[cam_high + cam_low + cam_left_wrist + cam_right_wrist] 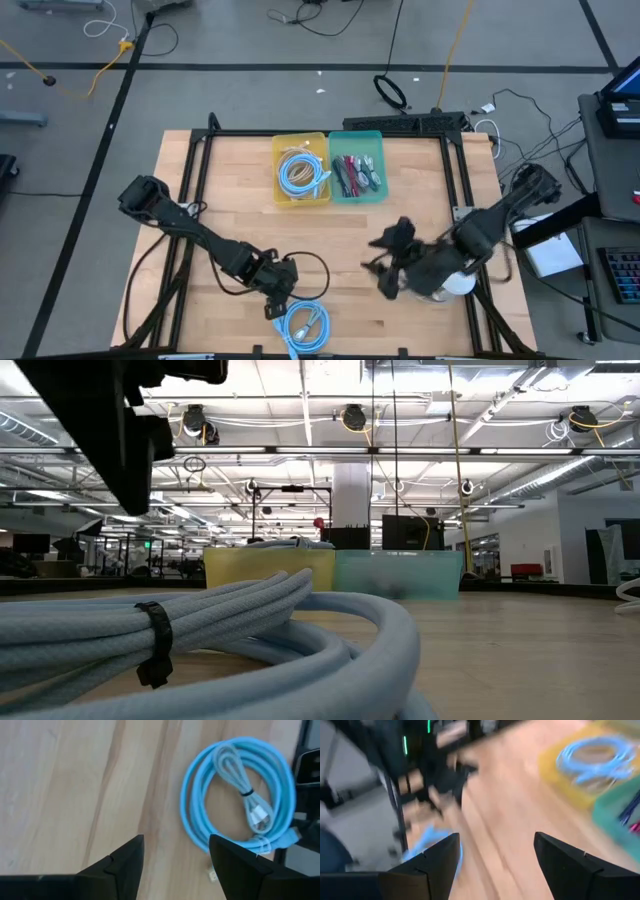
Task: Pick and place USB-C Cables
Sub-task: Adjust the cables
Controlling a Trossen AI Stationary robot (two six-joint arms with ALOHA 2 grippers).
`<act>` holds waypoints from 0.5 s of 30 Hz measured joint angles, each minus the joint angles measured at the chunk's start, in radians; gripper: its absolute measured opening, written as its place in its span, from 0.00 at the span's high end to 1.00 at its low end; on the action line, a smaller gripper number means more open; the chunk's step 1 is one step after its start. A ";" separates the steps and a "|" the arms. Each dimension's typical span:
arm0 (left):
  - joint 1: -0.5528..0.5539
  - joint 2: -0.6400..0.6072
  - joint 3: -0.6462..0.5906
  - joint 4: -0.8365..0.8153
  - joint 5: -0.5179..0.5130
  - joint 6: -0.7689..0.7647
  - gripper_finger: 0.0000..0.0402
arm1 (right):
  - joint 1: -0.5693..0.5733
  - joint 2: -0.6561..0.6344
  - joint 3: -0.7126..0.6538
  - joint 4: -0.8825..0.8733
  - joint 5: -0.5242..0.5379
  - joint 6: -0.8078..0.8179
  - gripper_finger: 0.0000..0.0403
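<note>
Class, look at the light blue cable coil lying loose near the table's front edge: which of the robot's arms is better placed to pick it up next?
Left. The left gripper hangs open right beside the light blue coil, while the right gripper, also open, is farther off across the table.

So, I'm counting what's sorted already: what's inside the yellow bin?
The yellow bin holds coiled light blue cables, with a paler coil among them. How many lie there, and anything under them, cannot be told.
</note>
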 joint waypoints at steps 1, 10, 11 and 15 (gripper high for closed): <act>0.003 0.000 0.000 0.008 0.003 0.001 0.44 | 0.000 0.024 0.000 -0.009 -0.026 0.003 0.38; 0.007 0.000 0.000 0.029 0.004 -0.028 0.46 | -0.022 0.215 -0.001 0.030 -0.170 0.019 0.39; 0.007 0.000 0.000 0.034 0.004 -0.032 0.46 | -0.031 0.234 -0.001 0.043 -0.192 0.010 0.39; 0.006 -0.001 0.000 0.043 -0.014 -0.052 0.46 | -0.070 0.325 0.000 0.140 -0.329 -0.051 0.40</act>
